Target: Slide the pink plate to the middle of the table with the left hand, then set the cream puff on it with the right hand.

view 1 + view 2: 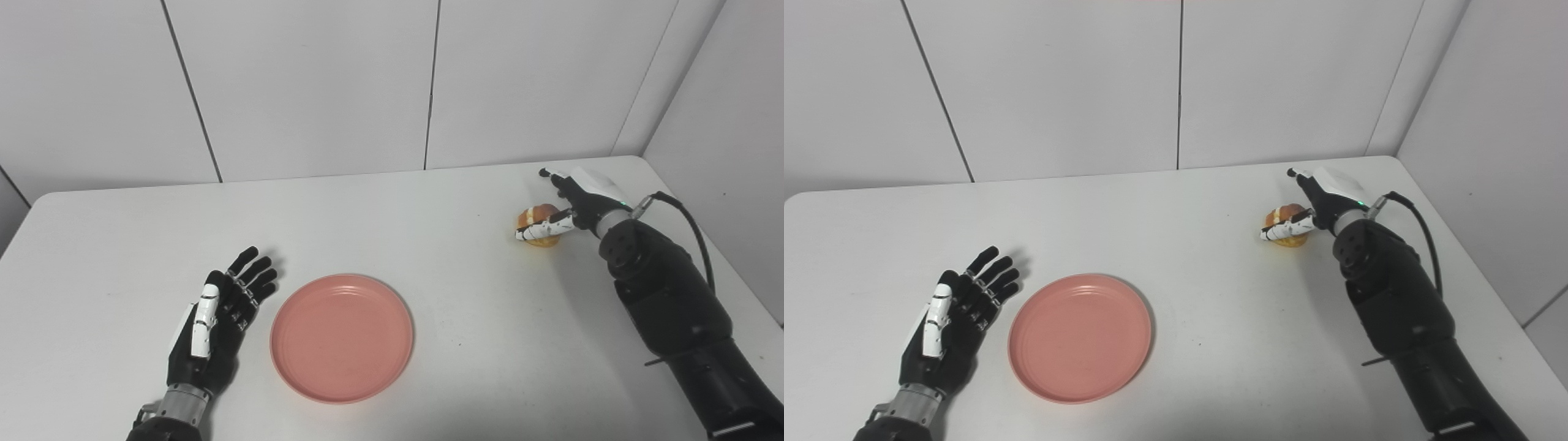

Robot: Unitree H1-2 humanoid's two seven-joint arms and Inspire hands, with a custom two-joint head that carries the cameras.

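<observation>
1. Pink plate (342, 338) work looks finished on the left side: the left robot hand (214, 318) lies on the tabletop (429, 208) just to the left of the plate, palm turned toward it, fingers slightly apart and holding nothing. It sits beside the rim and does not touch it, which suggests it has let go and is only waiting.

2. To the right of that robot hand, the plate rests flat, empty, near the front centre of the tabletop. I judge this to be its intended spot, left clear so that the pastry can come down onto it from the other side.

3. Well to the right of the plate and farther back, the cream puff (539, 222) is still on the tabletop, near the far right corner. It has not yet been lifted.

4. The right robot hand (566, 205) is at the puff: the thumb crosses the puff's front while the other fingers arch over its back. The fingers seem to be closing around it, but whether the hold is firm cannot be told from either view.

5. The puff looks soft, so a gentle hold would suit before carrying it leftward to the plate.
</observation>
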